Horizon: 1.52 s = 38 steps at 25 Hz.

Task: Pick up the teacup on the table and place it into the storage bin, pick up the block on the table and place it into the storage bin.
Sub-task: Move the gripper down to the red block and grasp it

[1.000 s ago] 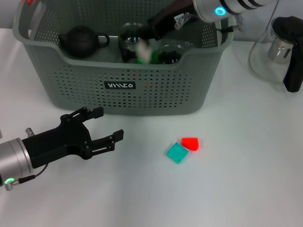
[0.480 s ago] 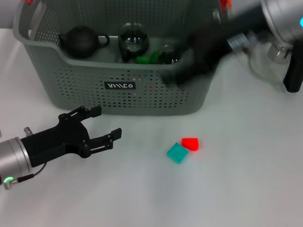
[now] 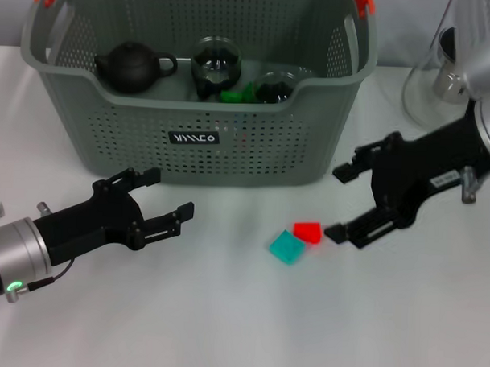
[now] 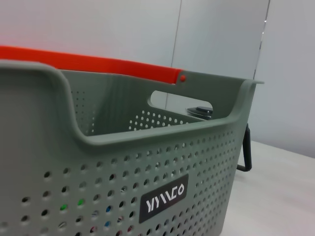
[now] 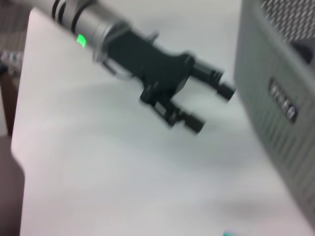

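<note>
White and smooth, the table (image 3: 224, 328) carries the storage bin (image 3: 230, 143), a grey-green perforated plastic basket with orange clips and a small black label. Inside it a dark teapot (image 3: 132, 65), a glass teacup (image 3: 215, 63), a second glass vessel (image 3: 274, 84) and something green (image 3: 236, 95) are seen. A glass pitcher (image 3: 442, 86) is partly visible on the table beside the bin's right end.

Two small blocks lie touching each other on the table in front of the bin: a red block (image 3: 308, 232) and a teal block (image 3: 287, 247). Both appear to be rigid, light pieces with flat faces and clean edges, so little force should be needed; a pinch across two opposite flat sides, taken from above, is judged best. Because they touch, one may be nudged while the other is gripped.

The right hand (image 3: 346, 205) is moving well above the table with its fingers spread and nothing between them, the lower fingertip just beside the red block in the head view. Its black fingers look hard and angular.

The left hand (image 3: 169, 197) is held near the table in front of the bin's left part, well apart from the blocks, also spread wide and empty; it is seen likewise in the right wrist view (image 5: 209, 105).

The teacup part is judged done; a block is the step in hand.
</note>
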Each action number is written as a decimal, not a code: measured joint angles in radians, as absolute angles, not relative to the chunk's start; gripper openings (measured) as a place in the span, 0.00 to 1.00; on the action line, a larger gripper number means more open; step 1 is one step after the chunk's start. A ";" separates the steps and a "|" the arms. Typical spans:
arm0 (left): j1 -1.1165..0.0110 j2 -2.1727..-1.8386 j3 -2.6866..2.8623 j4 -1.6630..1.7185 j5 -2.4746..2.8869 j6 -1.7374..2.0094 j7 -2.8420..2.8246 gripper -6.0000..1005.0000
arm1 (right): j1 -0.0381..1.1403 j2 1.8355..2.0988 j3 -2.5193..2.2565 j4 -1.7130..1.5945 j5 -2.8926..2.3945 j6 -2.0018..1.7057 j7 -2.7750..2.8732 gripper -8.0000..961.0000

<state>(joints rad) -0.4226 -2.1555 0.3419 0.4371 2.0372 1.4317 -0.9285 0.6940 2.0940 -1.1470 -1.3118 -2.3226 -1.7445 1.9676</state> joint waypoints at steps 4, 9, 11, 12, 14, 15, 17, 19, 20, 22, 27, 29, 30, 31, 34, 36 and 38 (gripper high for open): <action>-0.427 -2.155 0.342 0.436 2.037 1.430 -0.928 0.85 | 0.678 2.097 -1.204 -1.296 -2.369 -1.714 1.953 0.98; -0.429 -2.154 0.342 0.436 2.036 1.429 -0.928 0.85 | 0.685 2.098 -1.269 -1.223 -2.424 -1.599 1.953 0.96; -0.429 -2.154 0.342 0.436 2.036 1.429 -0.928 0.85 | 0.691 2.098 -1.306 -1.185 -2.426 -1.548 1.953 0.95; -0.429 -2.154 0.342 0.436 2.036 1.429 -0.928 0.85 | 0.697 2.098 -1.329 -1.163 -2.426 -1.527 1.952 0.94; -0.429 -2.155 0.342 0.436 2.035 1.428 -0.928 0.85 | 0.711 2.098 -1.364 -1.116 -2.428 -1.487 1.952 0.93; -0.430 -2.155 0.342 0.436 2.035 1.426 -0.928 0.85 | 0.721 2.098 -1.378 -1.090 -2.429 -1.470 1.952 0.93; -0.430 -2.156 0.342 0.436 2.035 1.420 -0.928 0.85 | 0.741 2.097 -1.395 -1.040 -2.430 -1.435 1.952 0.91; -0.431 -2.157 0.342 0.436 2.035 1.417 -0.928 0.85 | 0.754 2.097 -1.403 -1.001 -2.431 -1.406 1.952 0.90; -0.431 -2.157 0.342 0.436 2.035 1.417 -0.928 0.85 | 0.761 2.097 -1.408 -0.981 -2.435 -1.387 1.953 0.90; -0.431 -2.157 0.342 0.436 2.035 1.417 -0.928 0.85 | 0.769 2.099 -1.426 -0.953 -2.442 -1.353 1.958 0.88; -0.430 -2.157 0.342 0.436 2.036 1.417 -0.928 0.85 | 0.770 2.101 -1.485 -0.941 -2.446 -1.293 1.967 0.88; -0.428 -2.157 0.342 0.436 2.036 1.417 -0.928 0.85 | 0.770 2.100 -1.500 -0.942 -2.446 -1.281 1.967 0.88; -0.427 -2.157 0.342 0.436 2.036 1.417 -0.928 0.85 | 0.771 2.100 -1.503 -0.944 -2.446 -1.277 1.966 0.88; -0.426 -2.158 0.342 0.436 2.036 1.417 -0.928 0.85 | 0.773 2.100 -1.504 -0.944 -2.446 -1.272 1.964 0.88; -0.424 -2.158 0.342 0.436 2.036 1.417 -0.928 0.85 | 0.779 2.100 -1.504 -0.938 -2.444 -1.262 1.962 0.88; -0.423 -2.158 0.342 0.436 2.036 1.417 -0.928 0.85 | 0.788 2.100 -1.503 -0.922 -2.441 -1.260 1.966 0.88; -0.422 -2.159 0.342 0.436 2.036 1.417 -0.928 0.85 | 0.803 2.100 -1.498 -0.896 -2.436 -1.255 1.976 0.88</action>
